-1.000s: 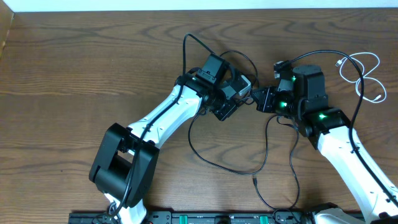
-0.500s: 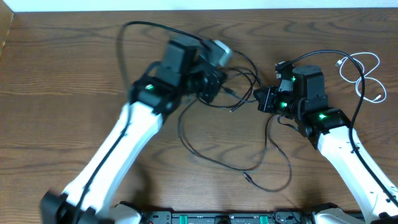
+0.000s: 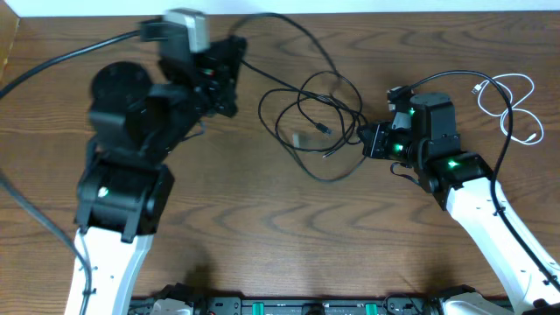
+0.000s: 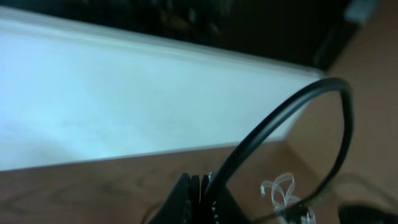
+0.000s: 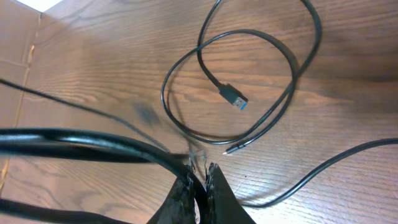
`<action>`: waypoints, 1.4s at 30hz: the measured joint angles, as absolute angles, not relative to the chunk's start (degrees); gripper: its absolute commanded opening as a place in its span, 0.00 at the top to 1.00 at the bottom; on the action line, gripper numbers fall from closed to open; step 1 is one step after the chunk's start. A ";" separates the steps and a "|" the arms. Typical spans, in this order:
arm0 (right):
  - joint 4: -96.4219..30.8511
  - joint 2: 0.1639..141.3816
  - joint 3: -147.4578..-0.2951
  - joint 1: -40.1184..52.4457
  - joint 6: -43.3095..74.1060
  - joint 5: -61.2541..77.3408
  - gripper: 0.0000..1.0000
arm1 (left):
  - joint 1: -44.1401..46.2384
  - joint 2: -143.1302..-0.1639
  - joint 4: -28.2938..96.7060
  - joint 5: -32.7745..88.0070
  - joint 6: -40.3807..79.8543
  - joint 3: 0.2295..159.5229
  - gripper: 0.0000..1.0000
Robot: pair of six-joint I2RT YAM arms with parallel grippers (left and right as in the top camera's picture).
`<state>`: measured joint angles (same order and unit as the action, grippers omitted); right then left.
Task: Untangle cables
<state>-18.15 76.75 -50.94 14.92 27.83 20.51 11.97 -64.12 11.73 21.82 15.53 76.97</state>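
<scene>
My left gripper (image 3: 232, 74) is raised at the back left, shut on a black cable (image 3: 297, 31) that arcs right and down into loose black loops (image 3: 315, 131) at mid-table. In the left wrist view the jaws (image 4: 202, 183) are pressed together with that cable (image 4: 298, 102) rising from them. My right gripper (image 3: 366, 140) sits just right of the loops, shut on a black cable (image 5: 124, 146) at its tips (image 5: 200, 169). Ahead of it lie a loop with a USB plug (image 5: 235, 98) and a small plug end (image 5: 233, 148). The white cable (image 3: 516, 96) lies coiled alone at the far right.
A thick black cord (image 3: 52, 61) runs from my left arm off the left edge. The white wall (image 3: 350, 7) borders the table's back edge. A black rail (image 3: 289, 306) lines the front edge between the arm bases.
My left arm swung left and back, lifting its black cable along. The black loops were drawn up from the front toward mid-table. My right arm stayed still.
</scene>
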 measured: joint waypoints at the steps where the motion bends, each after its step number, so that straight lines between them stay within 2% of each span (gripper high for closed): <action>1: -18.24 76.75 -50.94 14.92 27.81 20.47 0.99 | 11.51 -63.83 10.83 21.10 16.40 76.97 0.93; 12: -18.37 76.75 -51.05 15.03 27.75 18.96 0.99 | 4.84 -62.72 -3.09 13.30 27.53 76.62 0.92; 17: -18.31 79.94 -51.05 14.98 27.75 13.87 0.99 | 0.32 -62.54 -7.57 10.52 32.51 76.55 0.92; 23: -16.82 86.65 -51.07 14.24 27.81 12.86 0.99 | -2.35 -62.59 -6.96 10.59 35.09 76.42 0.92; 28: -18.20 88.97 -51.00 9.34 28.05 13.06 0.99 | -5.98 -62.41 -7.94 9.39 36.01 76.42 0.92; 36: -17.34 89.62 -50.92 -0.23 25.96 27.92 0.99 | -8.95 -61.65 -4.62 7.22 36.18 76.42 0.92; 42: -19.79 89.62 -50.92 -4.64 25.02 31.14 0.99 | -8.99 -61.73 1.83 7.16 36.21 76.60 0.92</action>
<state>-19.79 89.62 -50.92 -4.64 25.02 31.14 -8.99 -61.73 1.83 7.16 36.21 76.60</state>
